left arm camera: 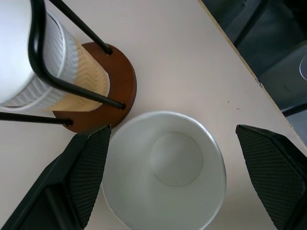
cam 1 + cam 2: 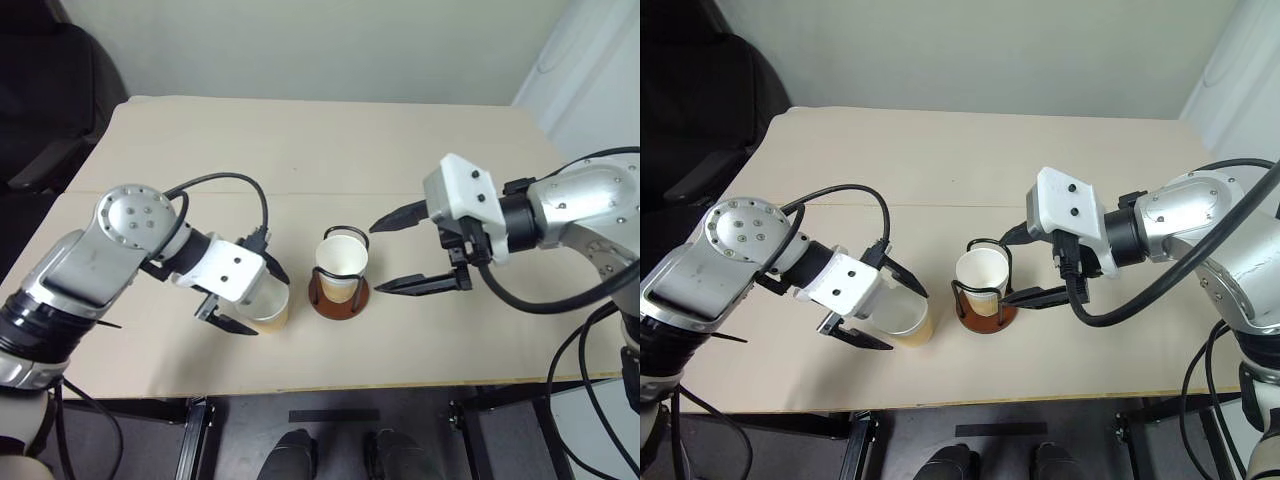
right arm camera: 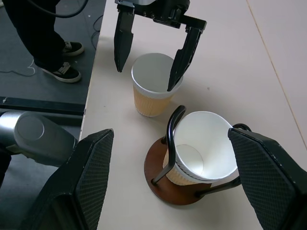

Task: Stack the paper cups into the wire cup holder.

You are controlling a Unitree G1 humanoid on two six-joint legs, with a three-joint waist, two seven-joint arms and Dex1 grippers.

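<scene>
Cup [image 3: 152,91] upright on desk [image 2: 300,160], beside holder [image 2: 339,296]. Left end effector [image 3: 146,67] spread, straddling it (not gripping). Holder's cup [image 3: 204,146] upright. Right end effector [image 2: 392,252] spread, flanking holder. Right wrist view shows person's shoes [image 3: 64,72].

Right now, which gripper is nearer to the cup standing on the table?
Left. The left gripper has its open fingers around the cup; the right gripper is open beside the holder.
</scene>
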